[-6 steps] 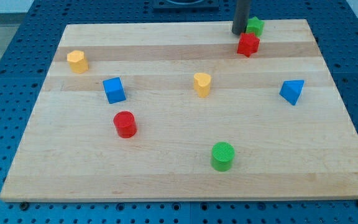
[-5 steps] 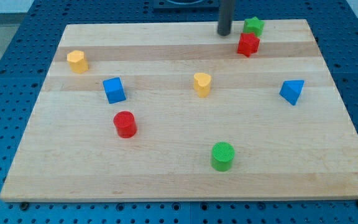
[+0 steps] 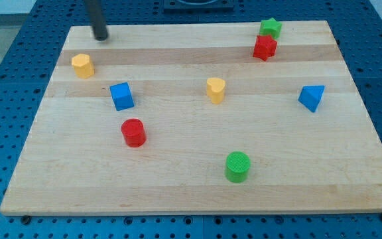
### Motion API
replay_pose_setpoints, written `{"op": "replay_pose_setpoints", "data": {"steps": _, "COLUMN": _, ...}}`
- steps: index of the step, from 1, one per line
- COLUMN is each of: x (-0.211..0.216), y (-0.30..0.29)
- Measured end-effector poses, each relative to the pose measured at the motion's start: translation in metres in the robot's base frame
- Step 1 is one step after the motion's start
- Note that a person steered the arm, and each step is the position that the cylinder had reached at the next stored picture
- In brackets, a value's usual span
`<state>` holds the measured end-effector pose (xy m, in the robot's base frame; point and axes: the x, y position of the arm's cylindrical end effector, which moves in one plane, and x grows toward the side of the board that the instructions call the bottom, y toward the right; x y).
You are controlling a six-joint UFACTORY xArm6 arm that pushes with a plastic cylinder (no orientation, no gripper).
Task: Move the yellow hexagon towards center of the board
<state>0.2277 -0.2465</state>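
Observation:
The yellow hexagon (image 3: 82, 65) sits near the left edge of the wooden board (image 3: 191, 186), toward the view's top. My tip (image 3: 101, 38) rests on the board at the top left, a short way above and right of the hexagon, not touching it. A second yellow block (image 3: 215, 89), heart-like in shape, stands near the board's middle.
A blue cube (image 3: 121, 96) and a red cylinder (image 3: 133, 133) lie below and right of the hexagon. A green star (image 3: 270, 27) and a red star (image 3: 265, 48) are at the top right. A blue wedge (image 3: 312, 97) is at right, a green cylinder (image 3: 237, 166) at bottom.
My tip has swept left along the board's top edge, from beside the green star to the top left near the yellow hexagon. No block has moved.

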Motion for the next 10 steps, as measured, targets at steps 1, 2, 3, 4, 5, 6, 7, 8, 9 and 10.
{"op": "replay_pose_setpoints", "data": {"steps": 1, "x": 0.019, "y": -0.056}}
{"op": "replay_pose_setpoints", "data": {"steps": 2, "x": 0.031, "y": -0.058}}
{"op": "replay_pose_setpoints", "data": {"steps": 3, "x": 0.049, "y": -0.058}}
{"op": "replay_pose_setpoints", "data": {"steps": 4, "x": 0.102, "y": -0.058}}
{"op": "replay_pose_setpoints", "data": {"steps": 5, "x": 0.103, "y": -0.058}}
{"op": "replay_pose_setpoints", "data": {"steps": 6, "x": 0.103, "y": -0.055}}
{"op": "replay_pose_setpoints", "data": {"steps": 7, "x": 0.103, "y": -0.008}}
{"op": "replay_pose_setpoints", "data": {"steps": 8, "x": 0.103, "y": 0.035}}
{"op": "replay_pose_setpoints", "data": {"steps": 9, "x": 0.103, "y": 0.071}}
{"op": "replay_pose_setpoints", "data": {"steps": 10, "x": 0.103, "y": 0.104}}
